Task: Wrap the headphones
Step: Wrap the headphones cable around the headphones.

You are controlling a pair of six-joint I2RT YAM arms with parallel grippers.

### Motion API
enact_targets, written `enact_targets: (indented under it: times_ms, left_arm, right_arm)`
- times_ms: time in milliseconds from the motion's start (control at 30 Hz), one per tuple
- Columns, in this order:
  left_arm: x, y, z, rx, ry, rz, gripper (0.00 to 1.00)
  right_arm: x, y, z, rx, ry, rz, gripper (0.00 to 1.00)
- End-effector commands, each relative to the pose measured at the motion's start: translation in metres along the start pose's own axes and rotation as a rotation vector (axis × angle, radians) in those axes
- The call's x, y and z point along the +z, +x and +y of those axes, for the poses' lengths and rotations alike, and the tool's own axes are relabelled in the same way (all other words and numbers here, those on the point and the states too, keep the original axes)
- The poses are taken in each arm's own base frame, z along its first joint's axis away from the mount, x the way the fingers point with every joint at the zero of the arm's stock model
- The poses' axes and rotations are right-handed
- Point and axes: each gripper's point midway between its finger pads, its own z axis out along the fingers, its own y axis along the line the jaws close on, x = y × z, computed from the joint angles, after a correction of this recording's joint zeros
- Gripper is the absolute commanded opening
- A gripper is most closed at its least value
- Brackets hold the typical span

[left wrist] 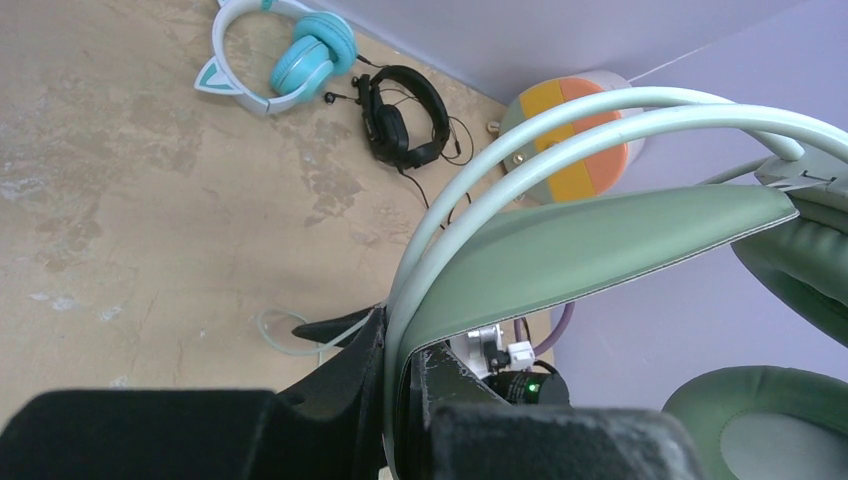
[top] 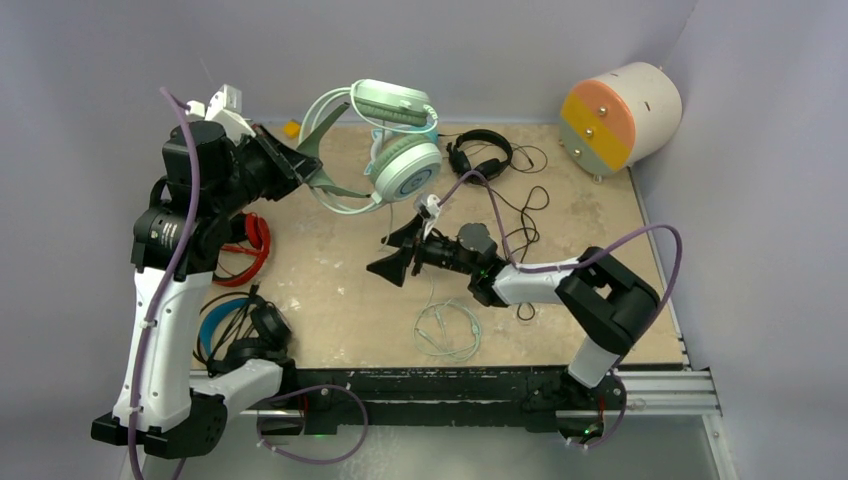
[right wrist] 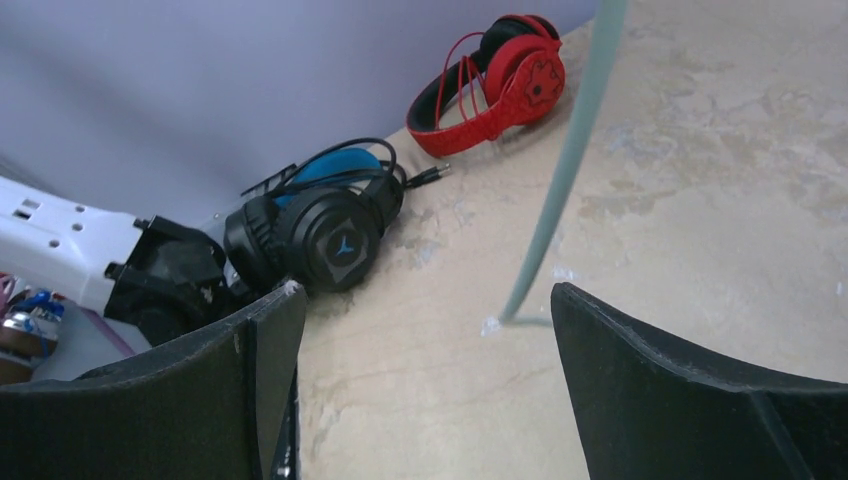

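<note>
The table [top: 330, 300] is a flat slab with a mottled beige, stone-like face. Off its 1 o'clock corner lies a cream drum [top: 620, 115], a cylinder on its side with a face banded orange, yellow and sage green.

At 12 o'clock the mint-green headphones [top: 405, 165] hang clear of the table. They have twin pale tubular hoops, a padded matte sage inner band and round cushioned cups. The left gripper [top: 300, 168] is closed on that band, which runs between its black fingers in the left wrist view.

The right gripper [top: 398, 256], near the centre, has its wedge-shaped black jaws spread wide and holds nothing.

At 8 o'clock, by the left arm's base, lie the black headphones with blue inner band [right wrist: 320, 225], their cups glossy. At 9 o'clock are the red headphones [right wrist: 495, 85], with a broad red band. At the far edge rest the teal cat-eared headphones [left wrist: 285, 55] on a white hoop, and the small all-black headphones [top: 480, 152] beside them.

The thin mint cable [right wrist: 565, 170] drops between the right gripper's fingers and loops on the table at 6 o'clock.
</note>
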Motion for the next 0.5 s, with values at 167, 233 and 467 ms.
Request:
enact_targets:
  times_ms: [167, 233, 467]
  left_arm:
    - [-0.016, -0.024, -0.037, -0.051, 0.119, -0.071, 0.00]
    - [-0.017, -0.025, -0.038, -0.054, 0.122, -0.077, 0.00]
    - [0.003, -0.024, -0.034, -0.084, 0.105, -0.054, 0.00]
  right_arm:
    - [0.035, -0.038, -0.019, -0.130, 0.073, -0.141, 0.94]
    - [0.039, -0.038, -0.021, -0.157, 0.069, -0.139, 0.86]
    - [0.053, -0.016, 0.009, -0.185, -0.026, -0.099, 0.36]
